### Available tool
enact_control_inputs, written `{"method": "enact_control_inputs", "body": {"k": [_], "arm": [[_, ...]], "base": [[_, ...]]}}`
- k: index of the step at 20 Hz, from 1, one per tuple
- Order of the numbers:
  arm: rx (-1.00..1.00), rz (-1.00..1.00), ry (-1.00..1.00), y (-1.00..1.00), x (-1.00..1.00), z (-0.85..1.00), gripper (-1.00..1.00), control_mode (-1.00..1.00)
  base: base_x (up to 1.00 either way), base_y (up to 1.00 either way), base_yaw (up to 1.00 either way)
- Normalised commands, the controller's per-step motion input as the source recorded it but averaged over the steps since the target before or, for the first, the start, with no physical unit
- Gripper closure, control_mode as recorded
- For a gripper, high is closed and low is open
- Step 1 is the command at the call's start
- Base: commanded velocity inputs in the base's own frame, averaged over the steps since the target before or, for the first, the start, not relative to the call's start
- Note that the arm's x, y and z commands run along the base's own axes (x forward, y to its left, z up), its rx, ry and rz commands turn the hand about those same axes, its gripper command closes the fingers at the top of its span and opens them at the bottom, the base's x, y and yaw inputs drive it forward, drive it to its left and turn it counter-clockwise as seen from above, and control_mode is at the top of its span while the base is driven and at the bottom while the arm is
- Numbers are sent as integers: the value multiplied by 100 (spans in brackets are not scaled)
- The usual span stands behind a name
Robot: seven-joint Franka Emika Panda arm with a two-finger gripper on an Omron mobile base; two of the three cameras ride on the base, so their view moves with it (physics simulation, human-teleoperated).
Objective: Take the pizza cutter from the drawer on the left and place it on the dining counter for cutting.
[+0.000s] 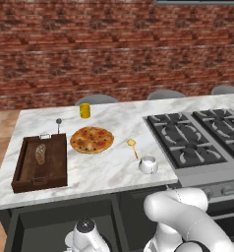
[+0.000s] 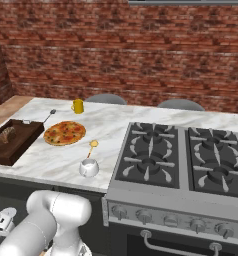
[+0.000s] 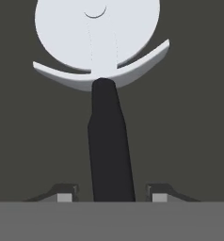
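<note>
With the tool (image 3: pixel 109 194) spread either side of the slim black handle of the pale-wheeled pizza cutter (image 3: pixel 104 94) lying in the dark charcoal drawer (image 1: pixel 50 221), closing off-centre could, I judge, let it twist and slip away from the fingertips (image 3: pixel 64 194).

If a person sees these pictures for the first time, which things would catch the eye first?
Probably the pizza, round and colourful, in the middle of the white marble dining counter, between the brown wooden tray and the black gas cooktop. In the hand view, the pizza cutter lies close up on the dark drawer floor, its black handle between the two open fingers.
</note>
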Motion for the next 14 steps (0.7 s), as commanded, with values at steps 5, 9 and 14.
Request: {"method": "enact_control_inputs", "body": {"k": [5,9,14], "arm": [[0,0,0,0,0,0,100,-100],[0,0,0,0,0,0,100,-100],[0,0,0,0,0,6,100,-100]], "base": [[0,0,0],[0,0,0],[0,0,0]]}}
